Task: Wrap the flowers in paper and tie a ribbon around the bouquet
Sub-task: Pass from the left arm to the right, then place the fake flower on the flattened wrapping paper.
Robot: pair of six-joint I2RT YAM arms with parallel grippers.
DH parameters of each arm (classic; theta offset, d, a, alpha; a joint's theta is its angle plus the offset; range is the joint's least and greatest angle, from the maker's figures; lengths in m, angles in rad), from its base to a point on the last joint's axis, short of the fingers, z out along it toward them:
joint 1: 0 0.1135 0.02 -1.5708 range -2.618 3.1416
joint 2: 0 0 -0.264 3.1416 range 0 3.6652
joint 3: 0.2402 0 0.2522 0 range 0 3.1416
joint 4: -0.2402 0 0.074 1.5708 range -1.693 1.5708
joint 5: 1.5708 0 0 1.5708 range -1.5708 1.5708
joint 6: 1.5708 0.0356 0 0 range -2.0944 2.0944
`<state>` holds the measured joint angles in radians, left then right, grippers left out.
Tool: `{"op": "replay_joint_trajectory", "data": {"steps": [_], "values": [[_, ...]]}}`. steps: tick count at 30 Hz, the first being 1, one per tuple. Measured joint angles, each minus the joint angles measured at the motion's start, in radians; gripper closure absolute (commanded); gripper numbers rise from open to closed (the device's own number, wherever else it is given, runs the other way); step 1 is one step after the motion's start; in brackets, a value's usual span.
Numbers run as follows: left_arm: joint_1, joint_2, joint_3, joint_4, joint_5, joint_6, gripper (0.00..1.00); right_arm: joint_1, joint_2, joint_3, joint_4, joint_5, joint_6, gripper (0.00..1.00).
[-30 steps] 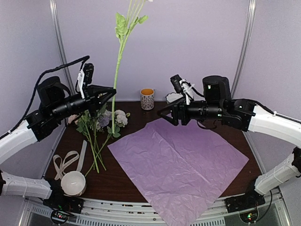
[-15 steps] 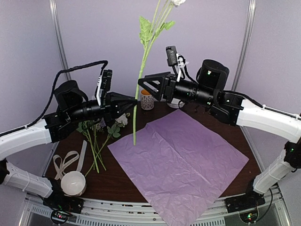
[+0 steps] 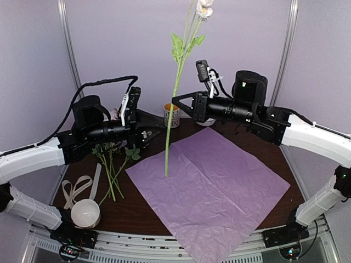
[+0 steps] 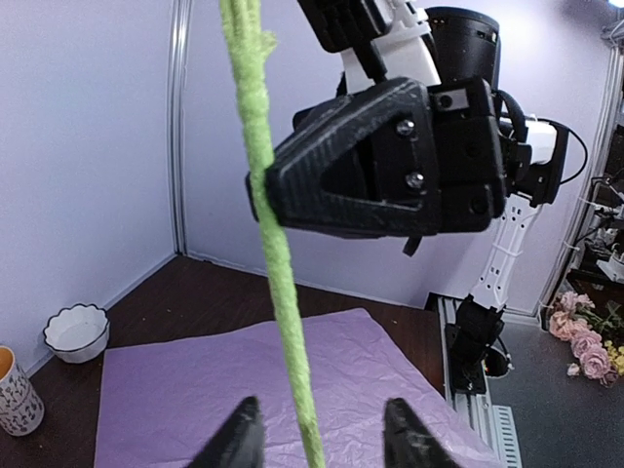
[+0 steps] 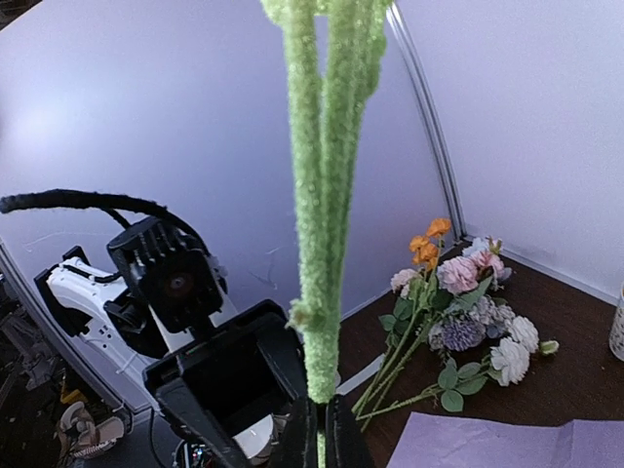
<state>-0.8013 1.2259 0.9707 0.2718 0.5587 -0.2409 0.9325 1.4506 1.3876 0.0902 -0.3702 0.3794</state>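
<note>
Danger is coming mostly from the single grip: the right gripper (image 3: 175, 103) is pinching the long fuzzy green stem (image 3: 168, 156) of one white-topped artificial flower, its fingers clenched tight on it, and is holding it nearly upright in the middle of the frame. The lower end is hanging just over, or touching, the upper left part of the large crinkled lilac sheet of paper (image 3: 219, 181); I cannot tell which. The left gripper (image 3: 160, 127) is standing released, its two fingers (image 4: 242, 439) apart on either side of the stem without touching it. Because the stem is thin and tall, with the bloom at the very top, it is probably going to swing or turn in the pinch if the arm is moving fast, and then be landing crooked on the paper. The open left fingers may also be knocking it when pulling away. The bunch of mixed flowers (image 3: 130, 153) is lying on the dark brown table (image 3: 137, 205) at the left of the frame, beside the paper, with the cream flat ribbon (image 3: 77, 189) and a white round bowl (image 3: 86, 212) at lower left.
</note>
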Motion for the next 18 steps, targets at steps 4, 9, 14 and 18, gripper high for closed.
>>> {"op": "replay_joint_trajectory", "data": {"steps": [4,9,14,18], "values": [[0.006,-0.007,0.006,-0.088,-0.058,-0.003,0.32,-0.076,-0.062,-0.039,-0.149,0.089,0.049,1.0],[0.131,0.021,0.09,-0.351,-0.308,-0.045,0.33,-0.26,-0.081,-0.167,-0.314,0.124,0.176,1.0],[0.347,0.105,0.105,-0.528,-0.432,-0.123,0.31,-0.341,0.093,-0.262,-0.439,0.077,0.223,1.0],[0.451,0.174,0.084,-0.624,-0.46,-0.144,0.31,-0.365,0.239,-0.26,-0.5,0.068,0.218,0.9]]}}
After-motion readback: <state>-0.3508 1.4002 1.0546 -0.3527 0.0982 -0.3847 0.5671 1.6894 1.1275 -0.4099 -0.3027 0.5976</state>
